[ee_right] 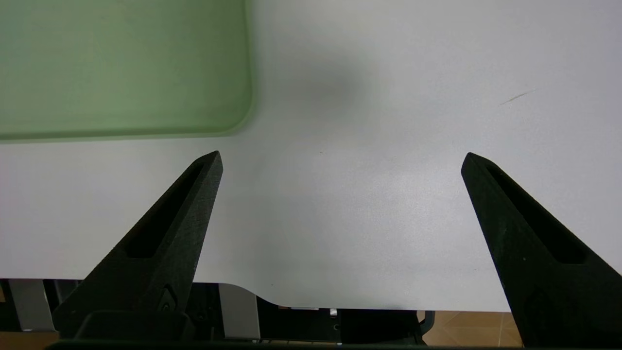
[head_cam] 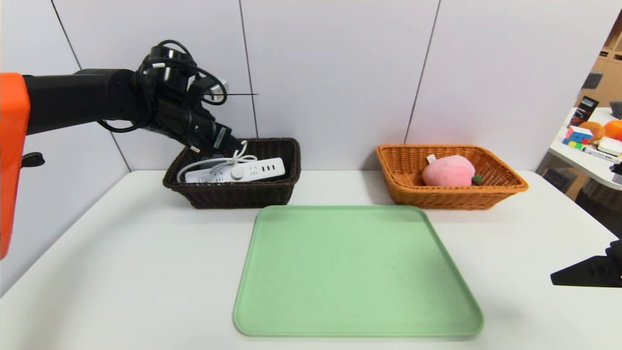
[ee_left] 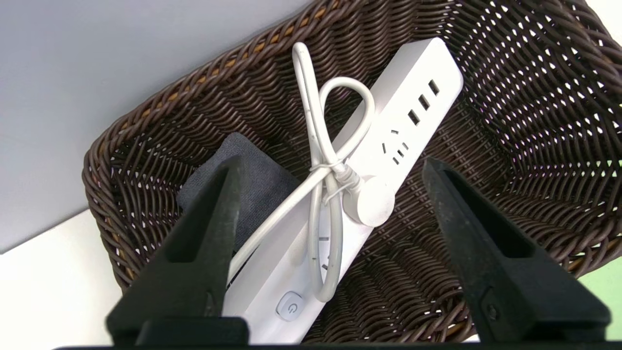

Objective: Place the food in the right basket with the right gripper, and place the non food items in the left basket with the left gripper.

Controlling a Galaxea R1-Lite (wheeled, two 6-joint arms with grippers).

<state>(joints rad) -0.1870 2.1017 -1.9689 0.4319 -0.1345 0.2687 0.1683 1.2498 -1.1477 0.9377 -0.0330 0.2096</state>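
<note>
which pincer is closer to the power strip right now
Left. The left pincer hangs open just above the power strip in the dark basket; the right pincer sits far off over the table's near right edge.

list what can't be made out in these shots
- Grey towel: mostly hidden in the left wrist view by the left tool and the power strip; out of sight in the head view.
- Right tool: cut off by the head view's edge.
- Peach: lower part behind the orange basket wall.
- Side-table items: too small.

Dark brown woven basket point(head_cam: 233, 192), white power strip point(head_cam: 243, 171), green tray point(head_cam: 354, 272)
</note>
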